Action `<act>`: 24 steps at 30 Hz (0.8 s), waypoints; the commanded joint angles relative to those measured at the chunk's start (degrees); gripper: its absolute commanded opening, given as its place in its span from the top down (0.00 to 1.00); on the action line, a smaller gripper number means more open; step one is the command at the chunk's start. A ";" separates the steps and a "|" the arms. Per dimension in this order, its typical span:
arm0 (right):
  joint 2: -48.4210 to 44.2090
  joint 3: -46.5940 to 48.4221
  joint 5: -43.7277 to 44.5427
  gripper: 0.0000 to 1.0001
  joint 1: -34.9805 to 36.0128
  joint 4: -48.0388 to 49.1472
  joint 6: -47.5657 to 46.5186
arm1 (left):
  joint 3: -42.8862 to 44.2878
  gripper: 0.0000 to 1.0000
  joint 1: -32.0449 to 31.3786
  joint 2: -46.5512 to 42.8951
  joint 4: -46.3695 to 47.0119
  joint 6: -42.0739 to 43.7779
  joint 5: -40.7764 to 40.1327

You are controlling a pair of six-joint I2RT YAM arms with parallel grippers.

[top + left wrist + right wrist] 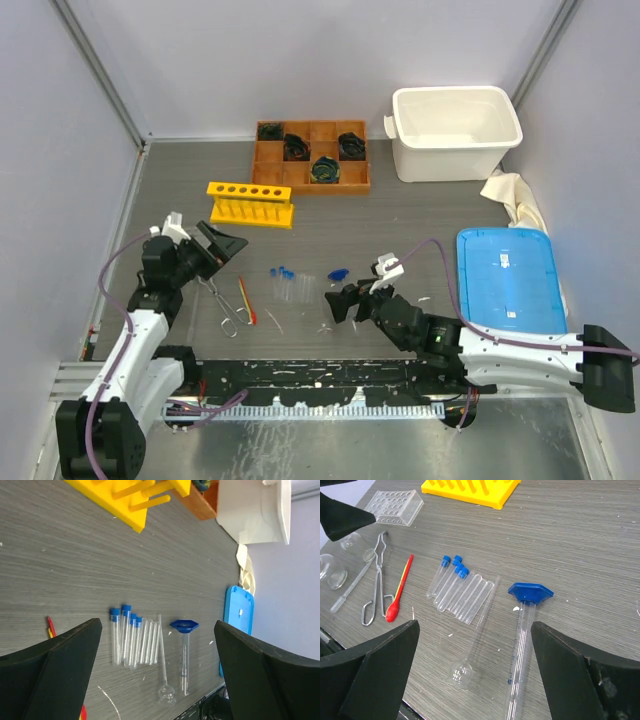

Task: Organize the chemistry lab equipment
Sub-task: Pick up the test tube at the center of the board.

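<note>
Between pale walls point(300, 60), grey woodgrain tabletop point(340, 225).

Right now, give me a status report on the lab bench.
Left gripper open, empty; right gripper open, empty. Blue-capped test tubes loose on table, yellow rack unfilled. Nothing blocking them.

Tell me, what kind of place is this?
Probably a small chemistry-lab practice bench for robots: small clear blue-capped test tubes, a yellow plastic six-hole tube rack and thin metal tongs sit on a grey table.

Test tubes point(459, 584) lie between tongs point(377, 580) and measuring cylinder point(522, 640), before rack point(485, 495).
</note>
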 commanded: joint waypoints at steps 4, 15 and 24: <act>-3.20 2.11 1.05 0.00 0.24 1.11 -1.20 | -0.60 0.02 -0.51 1.83 0.32 0.42 1.28; 3.40 8.00 2.30 0.01 0.25 -7.77 -2.07 | 3.51 0.17 -7.48 6.10 -5.89 8.38 -1.05; 26.21 29.74 8.05 0.26 0.18 -21.02 -1.75 | 9.97 0.45 -19.68 2.21 -18.91 16.25 -15.51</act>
